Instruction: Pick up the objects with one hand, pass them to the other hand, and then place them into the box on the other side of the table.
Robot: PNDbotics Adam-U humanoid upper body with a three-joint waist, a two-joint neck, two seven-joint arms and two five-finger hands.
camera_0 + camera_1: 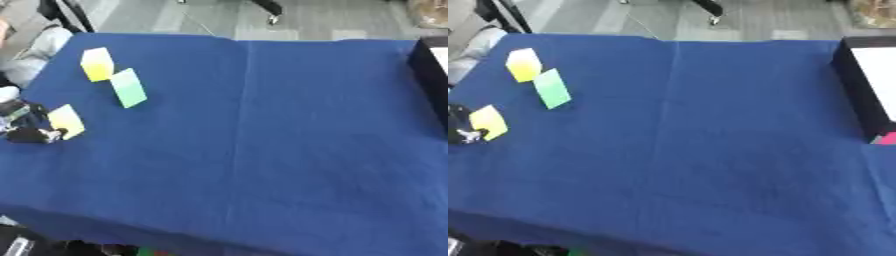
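Observation:
Three blocks lie on the left part of the blue table [262, 130]. A yellow block [97, 64] is farthest back, with a green block [129, 88] just in front of it and to its right. A second yellow block [66, 121] sits near the left edge. My left hand [24, 126] comes in from that edge and lies against this block's left side; the blur hides its grip. The black box [859, 95] with a white inside stands at the right edge. My right hand shows in no view.
A small pink thing [885, 138] lies at the near corner of the box. Grey floor and chair legs [710, 10] show beyond the table's far edge. Dark items [26, 245] sit below the near left corner.

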